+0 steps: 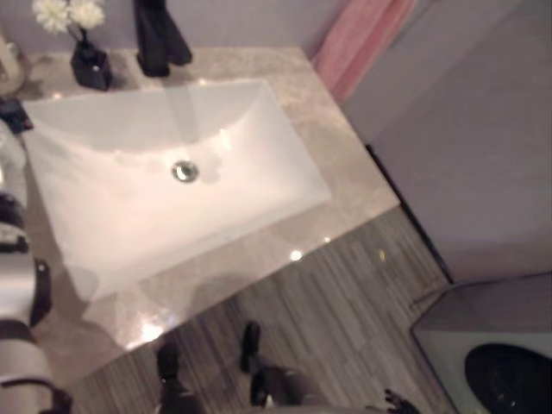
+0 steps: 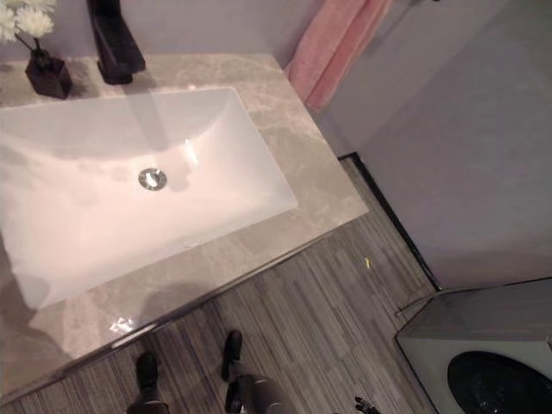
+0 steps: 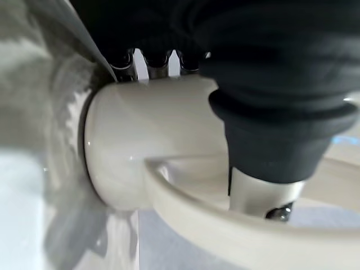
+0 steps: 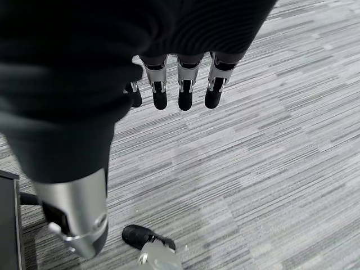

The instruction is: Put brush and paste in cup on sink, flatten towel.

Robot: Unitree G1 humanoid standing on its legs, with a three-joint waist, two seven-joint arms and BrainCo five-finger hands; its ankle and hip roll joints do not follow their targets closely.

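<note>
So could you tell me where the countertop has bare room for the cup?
The counter strip between the sink and the pink towel is bare, as is the front edge. The back is crowded by the black faucet and flower vase. The left hand is open around the cup.

The basin (image 1: 164, 172) lies open across the counter (image 1: 345, 164). At its back edge stand a faucet (image 1: 158, 39) and a dark vase (image 1: 90, 67). A pink towel (image 2: 332, 47) hangs beyond the counter's right corner. A machine (image 2: 483, 354) blocks the floor's right side.
</note>
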